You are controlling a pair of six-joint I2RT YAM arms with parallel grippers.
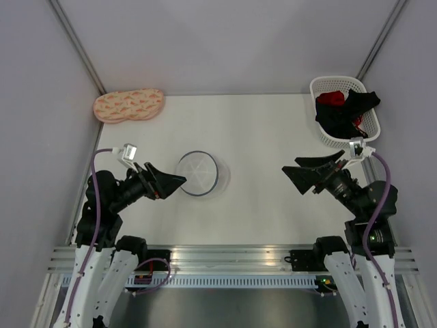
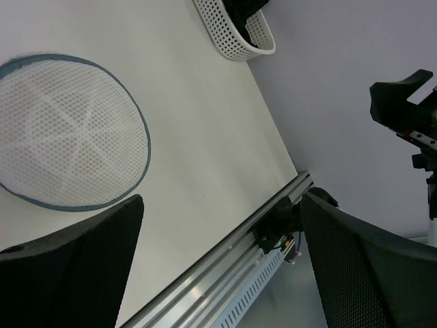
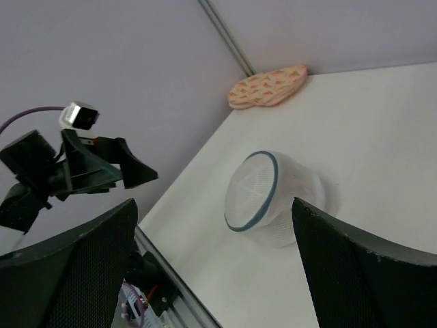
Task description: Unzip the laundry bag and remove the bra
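**Item 1, laundry bag** (image 1: 199, 173): round white mesh pouch with a grey-blue zip rim. It sat on the worktop (image 1: 266, 137) left of centre, standing up as a low drum in the right wrist view (image 3: 270, 198). Nothing touched it. The zip looked shut all round, and no view showed you the pull.

**Item 2, bra:** not made out anywhere. The pouch looked empty through its see-through mesh.

**Item 3, left tool** (image 1: 179, 180): jaws spread wide and holding nothing. It was well above the pouch, its tip just beside the near-left rim only as seen from above. It was not touching the pouch.

**Item 4, right tool** (image 1: 290, 166): jaws likewise spread and empty. It stood well apart from the pouch and pointed toward it across the worktop.

**Item 5, bystanders:** white lattice basket (image 1: 332, 141) at the far right, holding black and red garments (image 1: 345, 109), and a peach printed pad (image 1: 128, 104) at the far left. Neither was part of your job.

**Step in hand:** by my reading, the approach. Step 1 of 2, unzipping, had not begun.

**Next move called for:** you needed to find the zip pull first. After that, 1 tool would pin the soft rim so the pouch could not slide or collapse. The other would pinch the small pull and draw it along the curve.
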